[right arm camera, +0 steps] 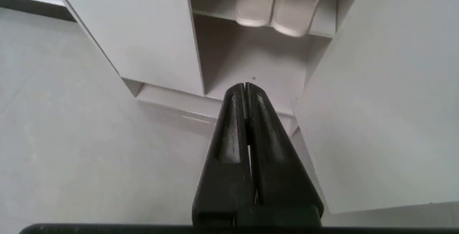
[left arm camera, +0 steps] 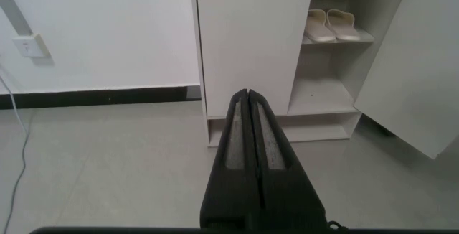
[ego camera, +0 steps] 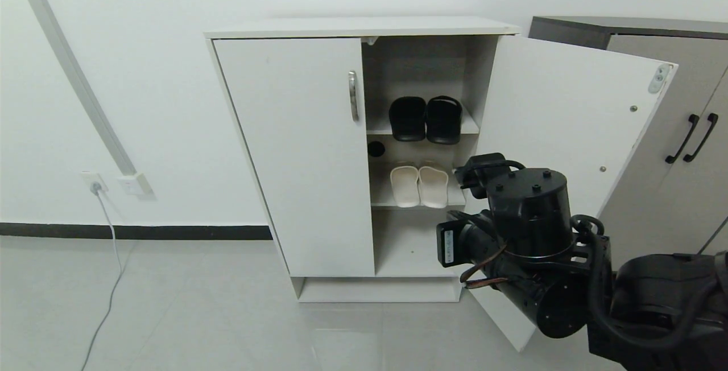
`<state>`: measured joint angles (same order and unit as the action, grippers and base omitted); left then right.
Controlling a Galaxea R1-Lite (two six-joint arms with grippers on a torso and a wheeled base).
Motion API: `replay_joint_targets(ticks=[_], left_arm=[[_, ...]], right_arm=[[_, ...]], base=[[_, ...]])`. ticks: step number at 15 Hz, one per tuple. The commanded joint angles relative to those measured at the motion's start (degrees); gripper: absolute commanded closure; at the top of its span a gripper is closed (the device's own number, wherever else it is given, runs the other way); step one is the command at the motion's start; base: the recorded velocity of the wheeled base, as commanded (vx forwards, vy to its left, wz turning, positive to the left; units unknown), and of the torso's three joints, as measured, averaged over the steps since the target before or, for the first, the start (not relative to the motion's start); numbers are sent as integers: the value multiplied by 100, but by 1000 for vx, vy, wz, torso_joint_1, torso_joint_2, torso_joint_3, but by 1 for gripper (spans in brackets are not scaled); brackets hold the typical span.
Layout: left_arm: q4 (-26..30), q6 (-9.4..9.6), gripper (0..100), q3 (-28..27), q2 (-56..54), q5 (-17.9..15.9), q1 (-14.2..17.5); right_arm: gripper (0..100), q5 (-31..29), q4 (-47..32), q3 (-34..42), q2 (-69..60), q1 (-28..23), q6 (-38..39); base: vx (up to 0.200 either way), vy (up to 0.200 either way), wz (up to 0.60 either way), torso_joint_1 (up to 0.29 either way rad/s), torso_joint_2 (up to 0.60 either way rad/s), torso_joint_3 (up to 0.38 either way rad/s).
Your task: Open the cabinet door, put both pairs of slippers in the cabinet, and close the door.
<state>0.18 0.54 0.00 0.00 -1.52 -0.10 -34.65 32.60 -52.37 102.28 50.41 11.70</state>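
Head view: the white cabinet [ego camera: 364,27] stands at the far wall, its right door [ego camera: 563,115] open. The black slippers [ego camera: 425,119] are on the upper shelf and the white slippers [ego camera: 420,186] on the shelf below.

Left wrist view: the left gripper [left arm camera: 247,94], fingers pressed together and empty, hangs over the floor near the cabinet.

Right wrist view: the right gripper [right arm camera: 247,88], closed on nothing, points at the bottom compartment.

Room bright, light even and diffuse, no single source evident. White wall [ego camera: 142,75] flat, no hot spots. Pale sheen on grey floor tiles [ego camera: 341,342] before cabinet [ego camera: 296,155]. Cabinet interior dimmer, greyest up top behind black slippers [ego camera: 425,119]; white slippers [ego camera: 420,186] better lit. Faint soft shadow beside wall socket [ego camera: 135,184]. Head view bows straight lines near edges; wall conduit [ego camera: 68,64] leans
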Motion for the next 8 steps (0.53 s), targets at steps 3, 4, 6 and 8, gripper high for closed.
replay_joint_targets(ticks=[3,4,6,8], left_arm=[[-1,-1,100,0,0,3,1],[-1,-1,100,0,0,3,1],[-1,-1,100,0,0,-6,1],[-1,-1,100,0,0,3,1]], right_arm=[[100,2,-8,25,64,-13,-1],[100,-7,1,16,90,-22,-37],[100,-7,1,25,90,-22,-72],[100,-7,1,25,90,-40,-80]], base=[[0,0,0,0,0,0],[0,0,0,0,0,0],[0,0,0,2,-127,-141],[0,0,0,10,-171,-337]])
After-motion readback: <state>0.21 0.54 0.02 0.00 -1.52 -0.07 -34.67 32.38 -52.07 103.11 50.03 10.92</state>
